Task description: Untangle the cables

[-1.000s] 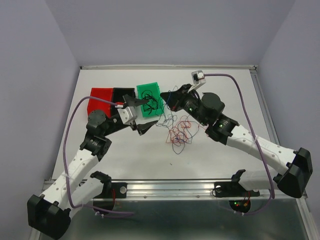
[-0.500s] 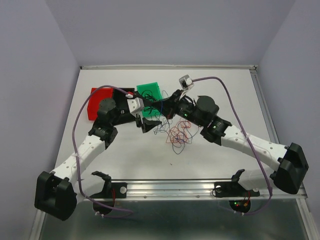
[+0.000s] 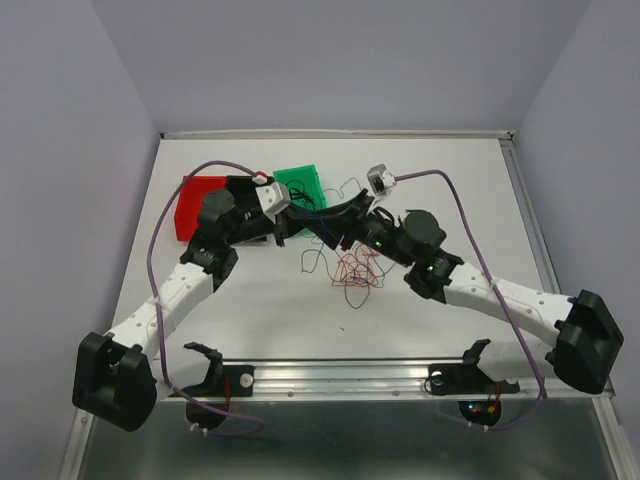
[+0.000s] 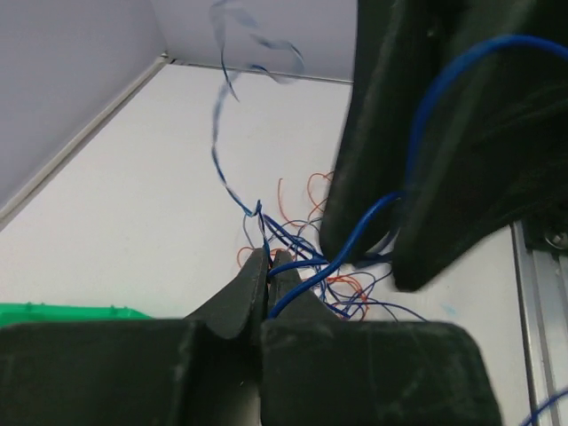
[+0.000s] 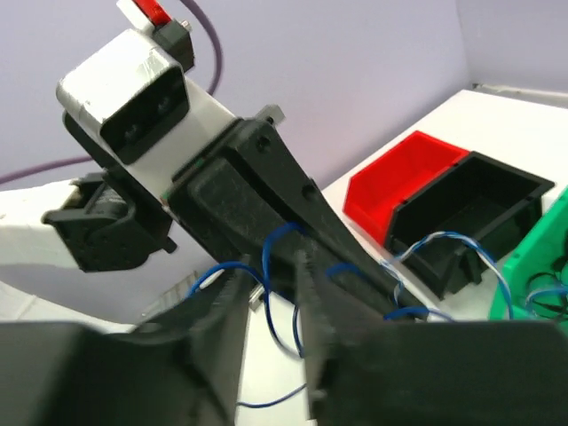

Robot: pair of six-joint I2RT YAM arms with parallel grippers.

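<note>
While the left gripper [image 4: 269, 264] is clenched on a thin blue cable strand [image 4: 497, 41] near the green plastic bin [image 3: 300, 182], the right gripper [image 5: 272, 273] meets it almost tip to tip, its jaws a little apart and the strand apparently running loose between them. The tangle of thin red, blue and black cables [image 3: 355, 268] lies on the white table [image 3: 230, 300], just beside the right gripper on its near side.

Bright even light; wrist cams' foregrnd blurry

The flat white table [image 3: 455, 185] is loaded with a red plastic bin [image 3: 192, 205], black bin [image 5: 484, 177], green bin [image 3: 300, 180] (back centre) and thin tangled cables [image 3: 355, 270].
</note>
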